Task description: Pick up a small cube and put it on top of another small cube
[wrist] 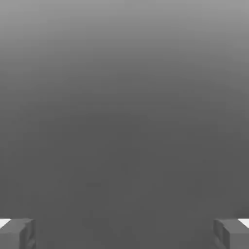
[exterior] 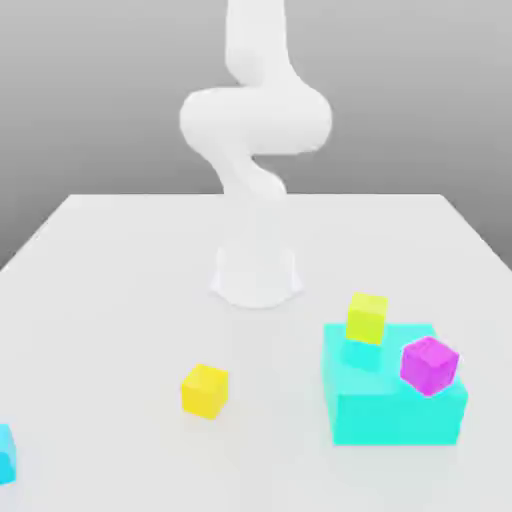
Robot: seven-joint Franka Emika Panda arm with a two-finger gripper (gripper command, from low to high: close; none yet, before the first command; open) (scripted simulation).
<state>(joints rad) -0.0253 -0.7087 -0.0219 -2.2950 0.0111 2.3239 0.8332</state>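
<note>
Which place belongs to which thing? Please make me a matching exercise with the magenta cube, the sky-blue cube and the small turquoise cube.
Things:
1. magenta cube
2. sky-blue cube
3. small turquoise cube

Places:
A. directly under a yellow cube
B. on the table, at the exterior view's left edge
C. on the big turquoise block, with nothing on top

Pairs: 1-C, 2-B, 3-A

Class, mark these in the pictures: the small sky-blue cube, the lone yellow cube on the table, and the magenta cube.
Small sky-blue cube (exterior: pixel 5 452): exterior view, its visible face at the left edge.
Lone yellow cube (exterior: pixel 205 390): exterior view, front face.
Magenta cube (exterior: pixel 430 366): exterior view, front face.
</note>
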